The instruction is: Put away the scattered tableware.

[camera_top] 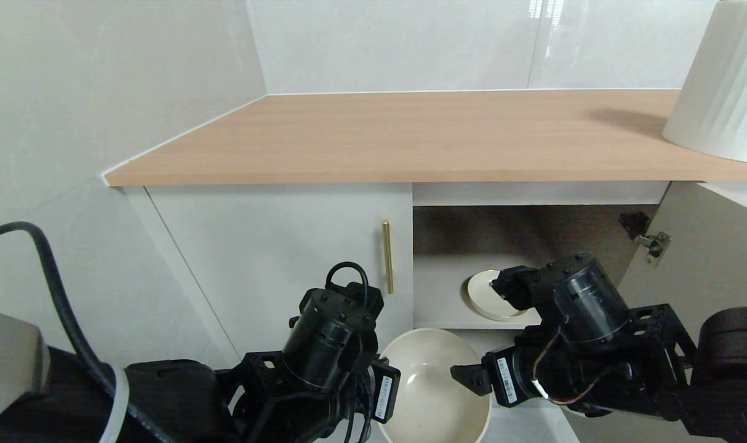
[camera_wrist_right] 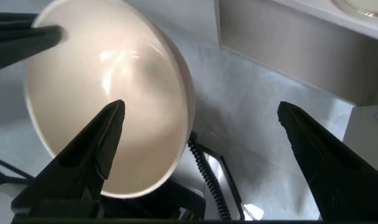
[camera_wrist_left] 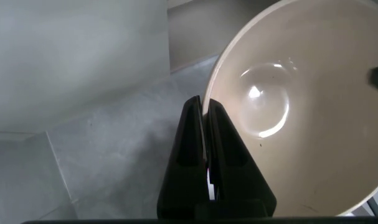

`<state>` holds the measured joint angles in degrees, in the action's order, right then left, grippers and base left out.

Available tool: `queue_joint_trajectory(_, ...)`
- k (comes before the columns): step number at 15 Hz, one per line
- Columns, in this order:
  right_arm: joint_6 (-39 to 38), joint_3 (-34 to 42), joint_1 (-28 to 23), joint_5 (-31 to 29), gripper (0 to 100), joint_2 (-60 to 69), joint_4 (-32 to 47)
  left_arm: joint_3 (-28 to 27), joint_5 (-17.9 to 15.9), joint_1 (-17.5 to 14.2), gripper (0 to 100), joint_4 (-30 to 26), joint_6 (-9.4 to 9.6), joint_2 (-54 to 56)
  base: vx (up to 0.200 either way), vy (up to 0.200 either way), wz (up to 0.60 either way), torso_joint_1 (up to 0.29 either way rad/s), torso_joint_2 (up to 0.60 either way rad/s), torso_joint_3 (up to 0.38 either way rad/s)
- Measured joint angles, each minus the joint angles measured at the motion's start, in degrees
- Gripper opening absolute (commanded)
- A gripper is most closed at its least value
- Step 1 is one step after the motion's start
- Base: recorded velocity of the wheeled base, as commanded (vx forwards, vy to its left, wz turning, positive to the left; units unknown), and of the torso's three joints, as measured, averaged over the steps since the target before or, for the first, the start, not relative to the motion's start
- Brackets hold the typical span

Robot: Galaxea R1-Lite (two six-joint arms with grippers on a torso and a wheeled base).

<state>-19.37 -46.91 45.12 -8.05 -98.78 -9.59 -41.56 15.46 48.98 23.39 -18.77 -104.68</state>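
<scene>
Placement advice, bowl [camera_top: 432, 387] to cabinet shelf [camera_top: 438, 307]: you needed to raise the bowl above the shelf's front edge before carrying it inward. You also needed to keep it level so the rim grip did not slip, and to set it down on the bare part of the shelf beside the small plate [camera_top: 489, 296], not on it. That plate lay near the shelf's front edge. Left gripper [camera_wrist_left: 204, 109]: clenched on the bowl's rim, one finger inside and one outside. Right gripper [camera_wrist_right: 201, 109]: released, jaws wide, just beside the bowl and grasping nothing; you were best to keep it out of the opening. Location: bowl hung in the air, below and in front of the shelf's front edge. Description: cream, glossy, deep, round, empty, bright highlights in the well, no chips seen.
</scene>
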Motion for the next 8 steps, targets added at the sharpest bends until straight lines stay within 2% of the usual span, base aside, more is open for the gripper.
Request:
queue_joint_trajectory(3, -0.4, -0.1, 0.0, 0.0, 100, -1.7, -1.2, 0.0, 0.0, 0.1, 0, 0.0, -0.02, 0.0, 0.000, 0.000, 0.00, 0.000, 0.00, 0.000)
queue_joint_trajectory(4, -0.7, -0.1, 0.0, 0.0, 0, -2.1, -1.5, 0.0, 0.0, 0.0, 0, 0.0, -0.02, 0.0, 0.000, 0.000, 0.00, 0.000, 0.00, 0.000)
queue_joint_trajectory(8, -1.0, 0.1, 0.1, 0.0, 0, -2.9, -1.6, 0.2, 0.0, 0.1, 0, -0.1, 0.00, -0.1, 0.000, 0.000, 0.00, 0.000, 0.00, 0.000)
